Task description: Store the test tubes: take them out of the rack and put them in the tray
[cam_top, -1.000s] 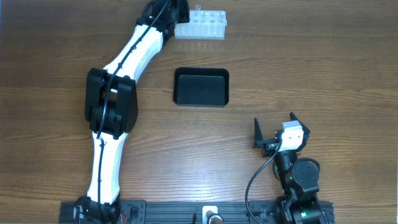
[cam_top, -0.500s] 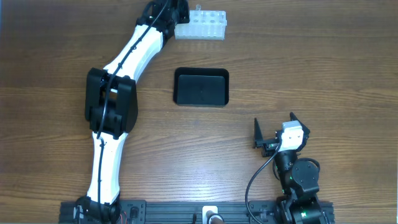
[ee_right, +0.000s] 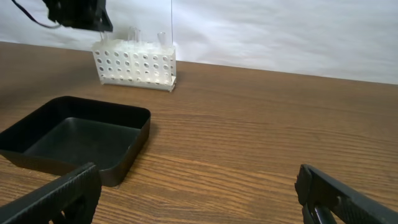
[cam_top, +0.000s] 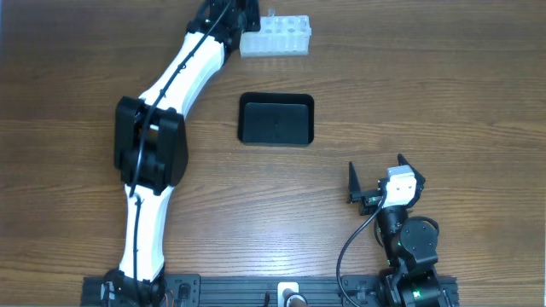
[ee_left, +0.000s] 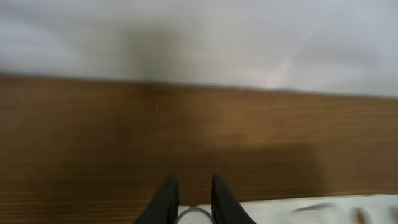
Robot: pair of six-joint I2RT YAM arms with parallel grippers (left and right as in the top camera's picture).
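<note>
**Left claw at the rack, right claw idle – little has changed**

The left gripper (ee_left: 193, 182) is at the far end of the brown wood-grain table (cam_top: 444, 85), over the left end of the clear plastic test tube rack (cam_top: 277, 36). In the left wrist view its two dark fingers (ee_left: 166, 198) stand close together, with the round glassy rim of a test tube (ee_left: 189, 215) pinched between them. The claw looks closed on that tube, though the rest of the tube lies below the edge of the view. Beyond the fingers, the table runs to a white backdrop (ee_left: 199, 37).

The right gripper (cam_top: 376, 164) hovers near its own base, well apart from the rack, with its jaws spread wide and nothing in them. From its wrist camera, the rack stands upright at the back of the table, and two tubes rise above its top.

The black rectangular plastic tray (cam_top: 241, 119) lies between the two grippers, just in front of the rack but not touching it. There are no tubes in it – its floor is bare.

Compared with a second ago, the rack, the tray and the right arm sit exactly where they were. The one difference is the left arm's black elbow block (cam_top: 149, 153), which has shifted slightly to the left, while its wrist remains at the rack.
</note>
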